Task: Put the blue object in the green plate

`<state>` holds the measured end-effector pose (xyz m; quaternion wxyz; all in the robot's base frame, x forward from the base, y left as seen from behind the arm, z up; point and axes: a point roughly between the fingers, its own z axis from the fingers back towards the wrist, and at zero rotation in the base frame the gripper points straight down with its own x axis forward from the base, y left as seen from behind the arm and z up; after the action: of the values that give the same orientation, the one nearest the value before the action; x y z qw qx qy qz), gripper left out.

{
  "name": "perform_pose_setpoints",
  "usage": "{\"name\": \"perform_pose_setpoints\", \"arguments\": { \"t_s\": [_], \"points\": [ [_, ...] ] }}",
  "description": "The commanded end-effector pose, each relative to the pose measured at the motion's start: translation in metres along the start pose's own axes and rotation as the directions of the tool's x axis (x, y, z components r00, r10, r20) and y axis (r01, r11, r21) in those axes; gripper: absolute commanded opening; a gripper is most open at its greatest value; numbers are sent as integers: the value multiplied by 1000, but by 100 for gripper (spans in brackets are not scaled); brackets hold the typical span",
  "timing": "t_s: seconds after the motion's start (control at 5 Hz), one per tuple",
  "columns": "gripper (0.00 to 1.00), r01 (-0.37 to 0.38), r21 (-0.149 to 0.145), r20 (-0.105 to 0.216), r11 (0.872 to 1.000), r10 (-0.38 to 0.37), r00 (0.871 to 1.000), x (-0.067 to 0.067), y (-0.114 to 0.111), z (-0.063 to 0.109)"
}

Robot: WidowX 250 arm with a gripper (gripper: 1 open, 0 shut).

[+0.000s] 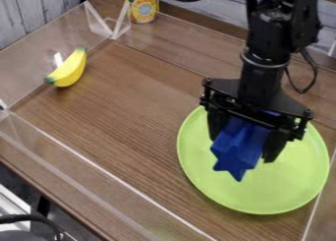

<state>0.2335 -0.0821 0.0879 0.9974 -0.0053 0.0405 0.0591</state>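
a yellow banana toy (66, 67) lies near a can (141, 6).

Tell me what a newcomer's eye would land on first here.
The big round lime-green plastic plate stands out at the right, with the black robot gripper over it and a royal-blue star-shaped toy at its fingers. Next comes the bright yellow toy banana, alone at the upper left.
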Motion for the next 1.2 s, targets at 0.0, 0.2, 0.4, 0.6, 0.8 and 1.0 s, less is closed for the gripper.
{"name": "perform_pose_setpoints", "arguments": {
  "t_s": [0.0, 0.2, 0.4, 0.6, 0.8, 1.0],
  "points": [
    [100, -5, -30, 68, 1000, 7, 998, 7, 1, 21],
    [100, -8, -30, 63, 1000, 10, 998, 6, 3, 22],
    [100, -10, -30, 59, 1000, 12, 998, 5, 4, 22],
    [100, -9, -29, 55, 1000, 11, 998, 4, 6, 22],
    [100, -7, -29, 51, 1000, 9, 999, 2, 6, 23],
    [100, -5, -27, 47, 1000, 6, 999, 1, 7, 23]
  ]
}}
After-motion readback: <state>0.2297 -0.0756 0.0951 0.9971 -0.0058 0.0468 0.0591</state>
